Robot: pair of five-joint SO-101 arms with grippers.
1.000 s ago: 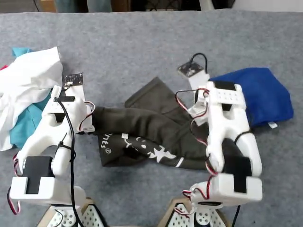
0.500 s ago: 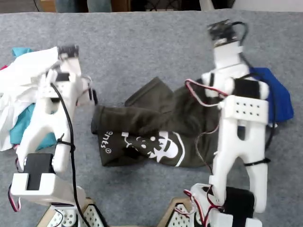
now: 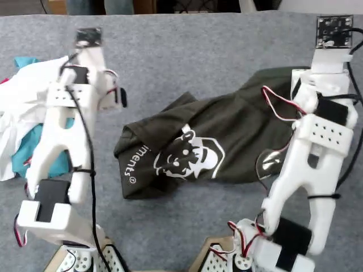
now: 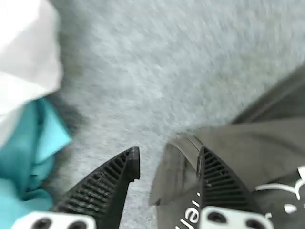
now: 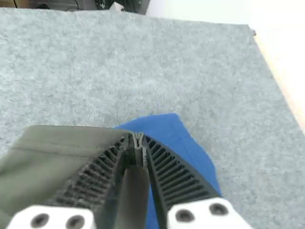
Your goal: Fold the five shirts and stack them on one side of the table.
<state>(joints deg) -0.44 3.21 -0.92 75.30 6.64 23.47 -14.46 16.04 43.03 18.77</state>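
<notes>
A dark olive shirt (image 3: 227, 136) with a white print lies spread across the middle of the grey table. My right gripper (image 5: 138, 140) is shut on the shirt's far right edge (image 5: 62, 152), held above a blue shirt (image 5: 186, 157). The right arm (image 3: 320, 119) stretches along the table's right side. My left gripper (image 3: 120, 97) stands open just beyond the shirt's left corner. In the left wrist view the gripper (image 4: 169, 152) has nothing between its fingers, and the olive shirt's edge (image 4: 248, 143) lies by one fingertip.
A heap of white shirt (image 3: 34, 90) and teal shirt (image 3: 28, 141) lies at the table's left edge, close to the left arm; both the white (image 4: 24, 62) and teal (image 4: 28, 148) cloth show in the left wrist view. Bare grey table (image 3: 187, 51) runs along the far side.
The right arm has swung to the far right with the olive shirt's edge, pulling it open so the print shows. The left gripper has moved away from the shirt's left edge toward the far side.
</notes>
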